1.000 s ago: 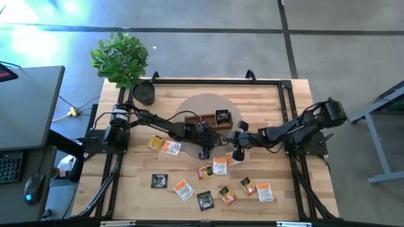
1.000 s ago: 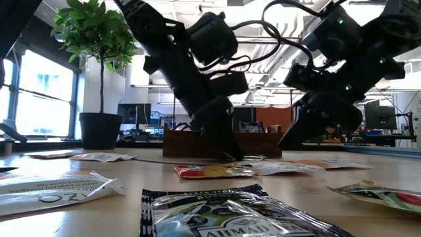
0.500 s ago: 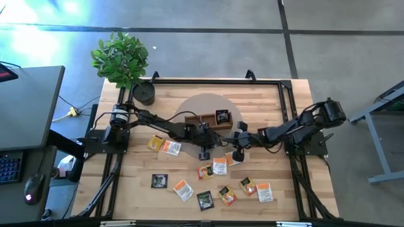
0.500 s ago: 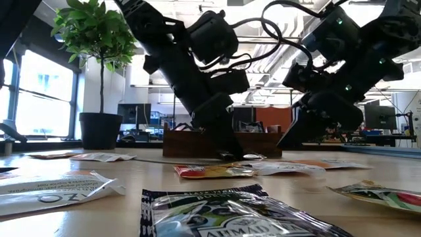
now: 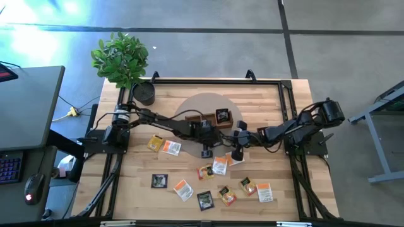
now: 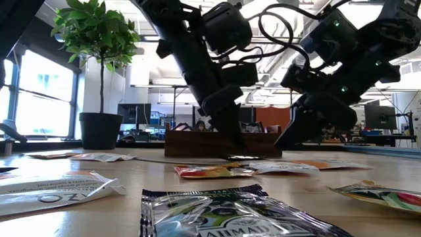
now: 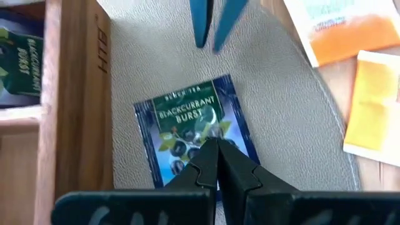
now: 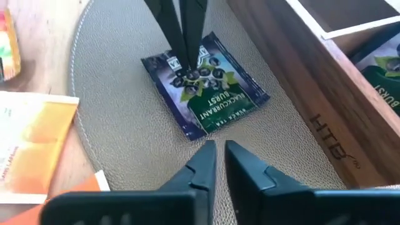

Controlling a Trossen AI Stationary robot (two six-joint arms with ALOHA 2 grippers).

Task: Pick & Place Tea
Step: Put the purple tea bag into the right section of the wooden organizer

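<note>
A black-and-blue tea packet [image 7: 187,122] lies flat on the round grey mat [image 7: 287,131], beside the long wooden tray [image 7: 75,94]. My left gripper [image 7: 217,145] stands over it, shut, with its tips on the packet's middle. My right gripper [image 8: 217,147] faces it from the table's right side. It stays short of the packet's edge, fingers a little apart, and touches nothing. Another dark packet [image 8: 382,67] lies inside the tray. Several more tea packets [image 5: 219,165] lie on the wood nearer the front. My left gripper has its shut fingertips [image 8: 186,74] on the middle of the packet's printed face [image 8: 199,81], coming from above and slanting down. Whether a fold is caught between them, I cannot tell. The packet still lies flat on the mat.
The tray [image 5: 208,120] stands on the mat's far half. A potted plant [image 5: 123,60] and its dark pot [image 5: 144,93] stand at the far left corner. White-and-orange packets [image 8: 31,137] lie just off the mat's near edge. Black rails [image 5: 287,107] frame the table.
My left arm has swung a little toward the table's right and its wrist has risen. Its fingertips have stayed low over the mat by the tray.
</note>
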